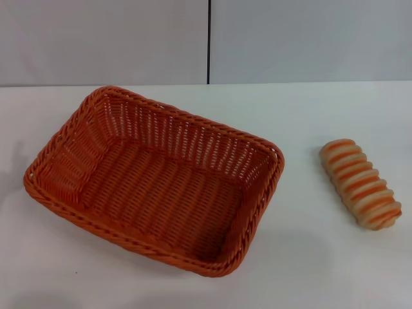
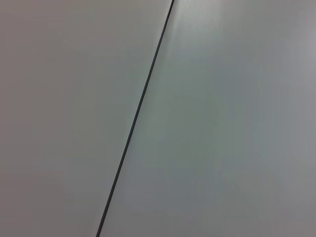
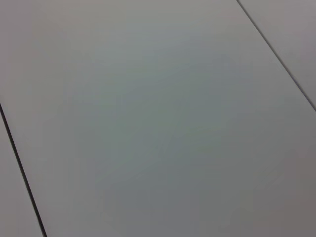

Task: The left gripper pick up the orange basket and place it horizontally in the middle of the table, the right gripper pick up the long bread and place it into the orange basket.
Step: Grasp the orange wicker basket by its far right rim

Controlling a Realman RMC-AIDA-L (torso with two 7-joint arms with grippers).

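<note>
I see orange basket (image 1: pixel 154 180) left-centre on table (image 1: pixel 302 270), turned at an angle | long bread (image 1: pixel 361 184) apart at right, outside basket | both grippers out of view, claw state unknown

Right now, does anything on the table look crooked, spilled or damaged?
Nothing is spilled or damaged. The orange basket sits askew on the table, its long sides running diagonally rather than level across. It is empty. The long bread lies apart to its right, also angled. Neither end effector is in view.

Grey wall panels (image 1: pixel 103 38), dark seam (image 1: pixel 208 42).
</note>
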